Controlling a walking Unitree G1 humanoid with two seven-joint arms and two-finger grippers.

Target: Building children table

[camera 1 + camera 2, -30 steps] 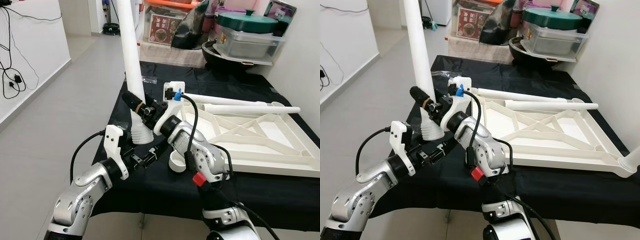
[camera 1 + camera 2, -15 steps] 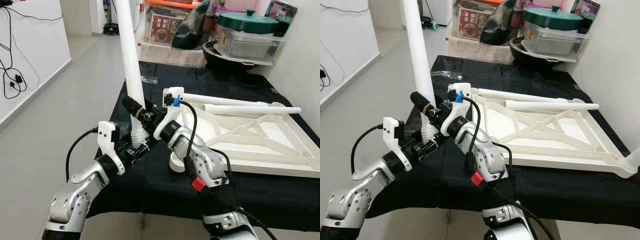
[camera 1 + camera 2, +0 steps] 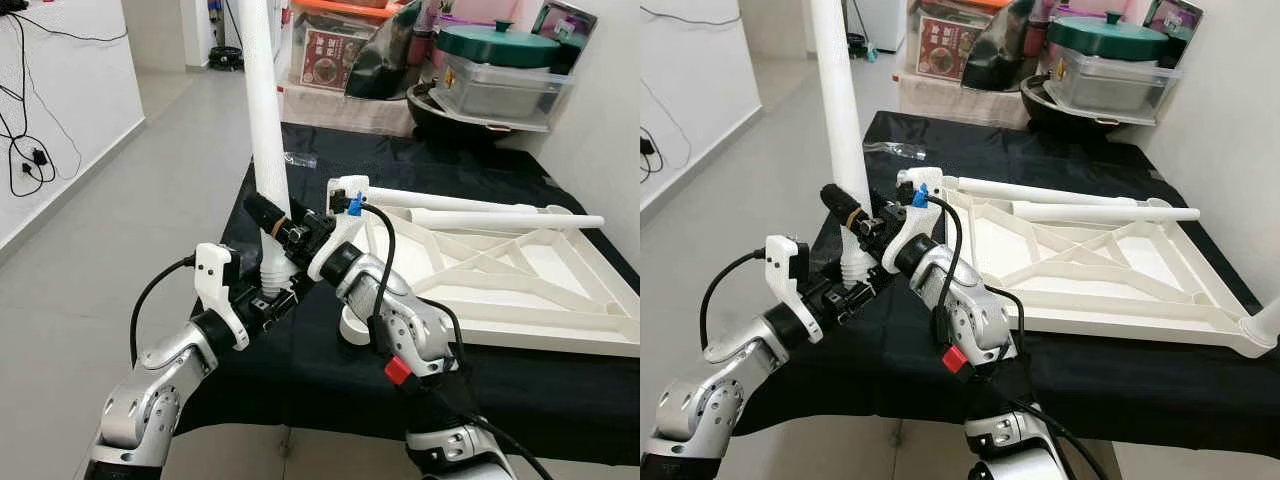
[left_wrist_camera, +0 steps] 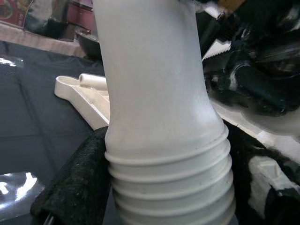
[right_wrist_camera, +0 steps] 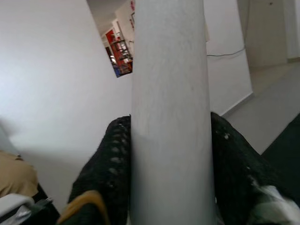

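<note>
White plastic table leg (image 3: 262,110) stands nearly upright at the near left corner of the tabletop, its long axis running up out of the head views and its ribbed threaded base (image 4: 171,187) pointing down. I have both arms on it. My right gripper (image 3: 272,216) is clenched around the smooth shaft, a black finger (image 5: 105,183) pressed to each side in the right wrist view. My left gripper (image 3: 268,300) sits lower, its jaws bracketing the threaded base, with one padded finger (image 4: 75,178) against the ribs; I judge it is gripping, though I cannot see the far finger well. Just beside the base, toward my right, a round white socket (image 3: 352,325) at the corner of the upturned white table frame (image 3: 520,280) faces up. The coming move, as I read it, turns on carrying the threaded end sideways over that socket while keeping the leg vertical; the left gripper is nearer the thread and should steer. Two more white legs (image 3: 480,212) lie flat along the frame's far edge. Everything rests on a black cloth (image 3: 320,395) over the tabletop. Beyond are a green-lidded pot (image 3: 495,45), storage boxes, a grey tiled floor (image 3: 130,220) and white walls.
</note>
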